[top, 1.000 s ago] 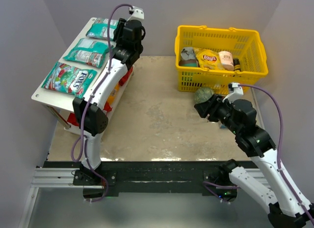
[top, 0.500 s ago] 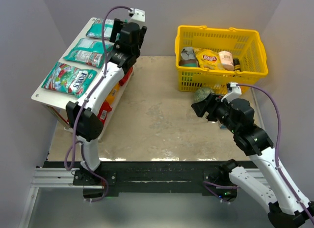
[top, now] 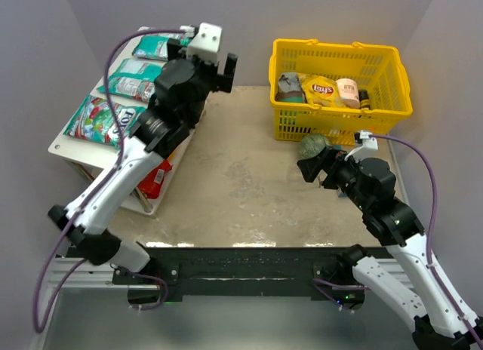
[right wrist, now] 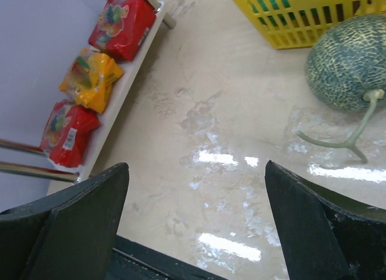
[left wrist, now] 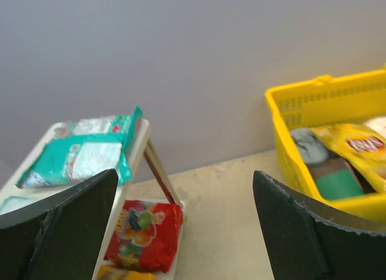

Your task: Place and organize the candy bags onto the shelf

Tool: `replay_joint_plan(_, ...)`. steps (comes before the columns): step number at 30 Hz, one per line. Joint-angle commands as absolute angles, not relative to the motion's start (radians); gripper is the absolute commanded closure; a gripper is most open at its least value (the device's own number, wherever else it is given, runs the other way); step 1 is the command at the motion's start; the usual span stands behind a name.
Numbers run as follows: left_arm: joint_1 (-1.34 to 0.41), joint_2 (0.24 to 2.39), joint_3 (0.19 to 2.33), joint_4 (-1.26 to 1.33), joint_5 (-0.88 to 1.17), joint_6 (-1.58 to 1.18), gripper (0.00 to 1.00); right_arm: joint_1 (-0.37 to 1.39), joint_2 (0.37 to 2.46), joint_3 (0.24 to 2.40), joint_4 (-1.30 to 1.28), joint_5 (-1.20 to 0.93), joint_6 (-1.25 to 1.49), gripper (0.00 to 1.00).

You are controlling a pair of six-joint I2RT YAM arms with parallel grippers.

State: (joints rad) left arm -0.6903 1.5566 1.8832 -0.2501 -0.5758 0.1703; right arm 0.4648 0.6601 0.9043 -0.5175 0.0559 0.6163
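While both my claws hang spread and empty, the left claw (left wrist: pixel 184 192) raised beside the shelf (top: pixel 60 145) and the right claw (right wrist: pixel 196 171) low over the table (right wrist: pixel 199 123), the candy bags lie on the shelf: red bags (right wrist: pixel 123 20) and a yellow bag (right wrist: pixel 90 78) on the lower tier, teal bags (top: pixel 136 78) beyond on top. They look light, soft and slippery; I judge a pinch on a sealed edge safest.

A netted green melon (right wrist: pixel 350 63) with a curled stem lies on the beige table (right wrist: pixel 211 141), beyond the right arm's fingers (right wrist: pixel 313 225). Past the left arm's fingers (left wrist: pixel 295 232), on their right side, stands a yellow plastic basket (left wrist: pixel 289 108) holding a Lay's chip bag (left wrist: pixel 362 146).
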Motion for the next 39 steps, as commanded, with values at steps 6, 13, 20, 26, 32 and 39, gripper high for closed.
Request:
replay_joint_plan(6,-0.687,0.932,1.185,-0.066,-0.345,-0.182,0.0,0.466,0.612,0.877,-0.592,0.242,0.561,0.01)
replay_joint_plan(13,-0.687,0.721,1.02,-0.182,-0.397,-0.251,0.01,0.466,0.597,0.854,-0.604,0.245,0.561,0.01)
replay_joint_plan(20,-0.689,0.709,1.019,-0.386,-0.307,-0.278,0.0,0.468,0.589,0.887,-0.64,0.268,0.555,0.01)
replay_joint_plan(26,-0.689,0.709,1.008,-0.42,-0.222,-0.314,0.0,0.466,0.572,0.92,-0.657,0.262,0.548,0.01)
replay_joint_plan(32,-0.687,0.684,0.991,-0.387,-0.215,-0.325,0.0,0.466,0.563,0.945,-0.673,0.258,0.542,0.01)
replay_joint_plan(39,-0.689,0.683,1.003,-0.38,-0.218,-0.325,0.0,0.466,0.561,0.946,-0.681,0.255,0.538,0.01)
